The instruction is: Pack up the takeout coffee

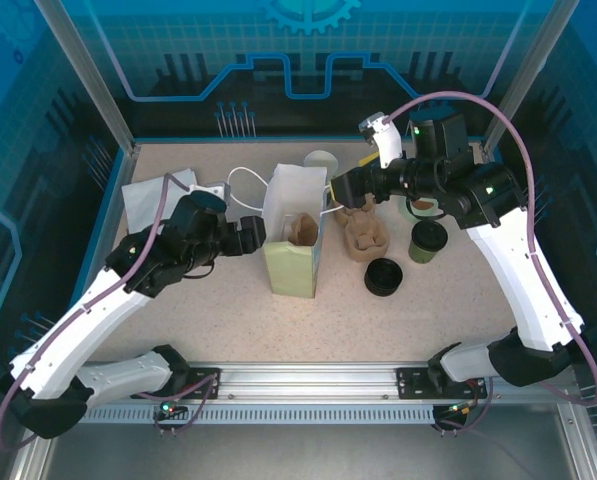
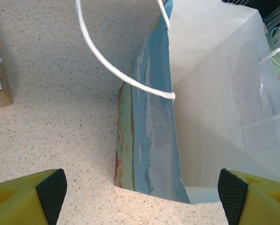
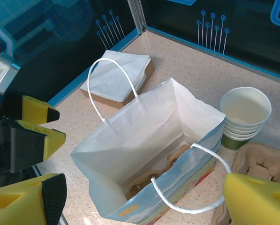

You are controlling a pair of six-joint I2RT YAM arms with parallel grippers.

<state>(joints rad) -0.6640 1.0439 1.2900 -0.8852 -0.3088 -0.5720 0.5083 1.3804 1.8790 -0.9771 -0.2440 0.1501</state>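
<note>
Roughly the early middle of the job, as I read it. At the far left a stack of napkins (image 1: 158,195) lies flat on the table (image 1: 178,320), not packed. Next along, my left gripper (image 2: 142,198) sits high at the left wall of the paper bag (image 1: 296,262), its jaws spread wide and pinching nothing; the bag's edge and one white handle lie between the fingers without touching them.

The bag stands upright in the middle of the table with its mouth open. Through the right wrist camera I see a cardboard cup carrier (image 3: 164,169) lying at the bottom of it, so I count that step as done. I see no cup in the bag.

My right gripper (image 3: 151,201) hangs over the bag's right rim, jaws spread wide as well and holding nothing. Just right of the bag lie spare carriers (image 1: 366,238), and behind it stands a stack of empty paper cups (image 3: 245,112).

Further right stands the coffee itself: a green cup (image 1: 428,240) with a dark top, upright and well clear of the bag. I cannot tell whether that top is a lid or the drink. A loose black lid (image 1: 383,276) lies near it.

Left to do, in my judgement: lid the cup if it needs one, set it in the carrier, perhaps add napkins.
</note>
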